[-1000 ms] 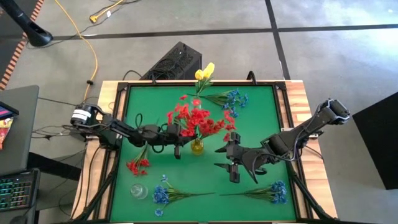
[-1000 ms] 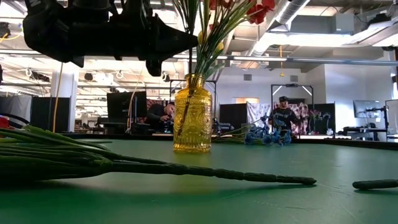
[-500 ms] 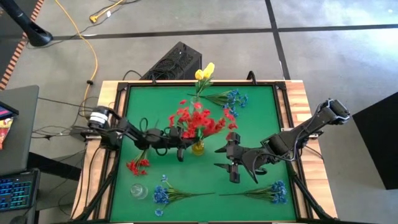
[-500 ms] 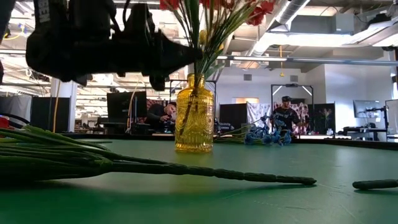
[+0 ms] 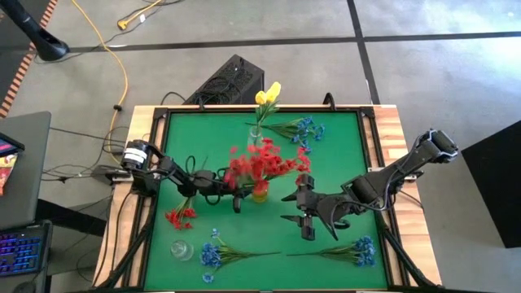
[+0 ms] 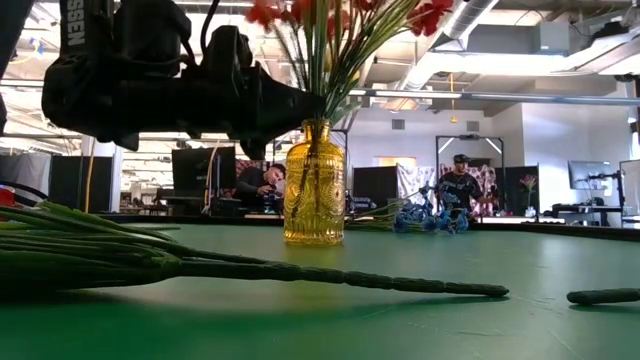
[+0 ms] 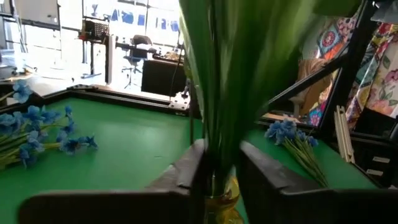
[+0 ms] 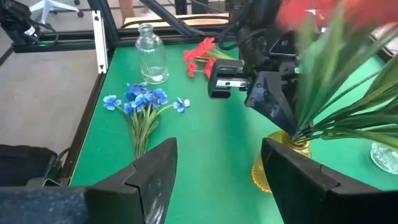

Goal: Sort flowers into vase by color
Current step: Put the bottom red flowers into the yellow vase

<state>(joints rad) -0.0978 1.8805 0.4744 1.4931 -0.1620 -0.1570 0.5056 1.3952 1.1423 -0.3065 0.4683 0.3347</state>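
Several red flowers (image 5: 260,163) stand bunched in a yellow glass vase (image 6: 314,185) near the middle of the green table (image 5: 342,155), their green stems fanning out above its neck. The left gripper (image 5: 238,189) is at that neck from the left side; in its wrist view the two dark fingers (image 7: 186,168) sit on either side of the stems with a narrow gap, close around them but not clearly squeezing, so whether they grip the stems cannot be told.

One more red spray (image 5: 181,216) lies flat near the left edge of the table, beside the left arm. A clear glass vase (image 5: 181,249) stands in the near left corner, and just beside it lies a blue spray (image 5: 213,254). Another blue spray (image 5: 358,251) lies toward the near right corner. A third blue spray (image 5: 305,129) lies at the far side, next to a small clear vase (image 5: 256,135) holding yellow flowers (image 5: 267,94).

The right gripper (image 5: 303,213) hangs over the table to the right of the yellow vase, well apart from it, with its fingers spread wide and nothing between them.

In the low view, a long green stem (image 6: 330,277) lies across the table in front, and two people (image 6: 458,190) show in the room far behind.
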